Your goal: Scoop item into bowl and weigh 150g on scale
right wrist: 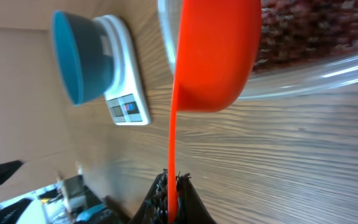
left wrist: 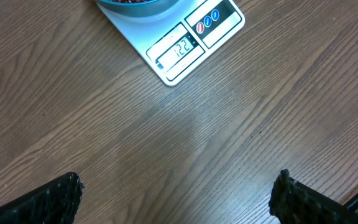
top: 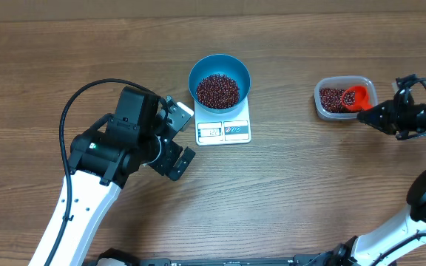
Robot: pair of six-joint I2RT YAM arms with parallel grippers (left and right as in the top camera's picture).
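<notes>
Beans (top: 217, 90), loose, light and quick to roll, lay heaped in the blue bowl (top: 228, 63) on the white scale (top: 224, 131), with more in the clear tub (top: 320, 107). Such grains could only travel in the orange scoop (top: 355, 97), best gripped by its thin, stiff handle (right wrist: 173, 137) and kept level. The right gripper (right wrist: 173, 186) was clenched on that handle's end, reaching in from the side, cup up above the tub. The left gripper (top: 180, 137) hovered just left of the scale, jaws spread wide, holding nothing, facing bare table (left wrist: 166, 137).
</notes>
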